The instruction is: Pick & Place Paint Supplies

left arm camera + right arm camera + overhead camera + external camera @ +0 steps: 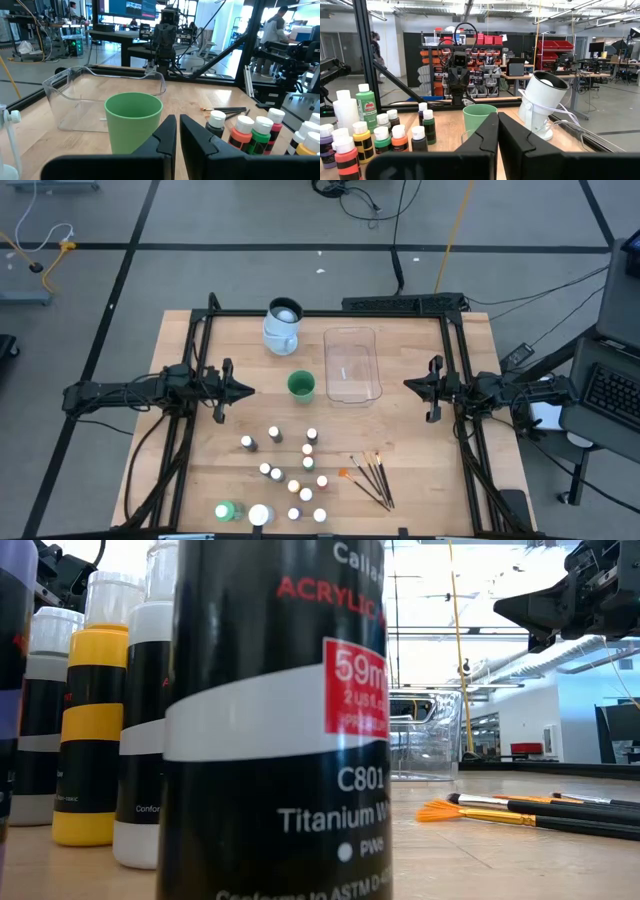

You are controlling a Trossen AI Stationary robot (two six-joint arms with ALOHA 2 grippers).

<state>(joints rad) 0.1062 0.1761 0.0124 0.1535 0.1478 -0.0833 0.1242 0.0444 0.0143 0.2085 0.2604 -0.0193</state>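
Observation:
Several small white-capped paint bottles (292, 472) stand upright in a cluster on the near half of the table. They also show in the left wrist view (255, 131) and the right wrist view (375, 137). A larger green bottle (227, 511) and a white jar (260, 515) stand at the near edge. Thin dark orange-tipped brushes (371, 478) lie flat to the cluster's right. My left gripper (250, 391) hovers shut at the table's left, pointing right. My right gripper (406, 384) hovers shut at the table's right, pointing left. Neither touches anything.
A green cup (301, 386) stands mid-table between the grippers. A clear rectangular tub (352, 364) sits to its right, and a pale jug (283, 326) stands toward the far edge. Black frame rails (200, 360) run along both sides. People are in the room beyond.

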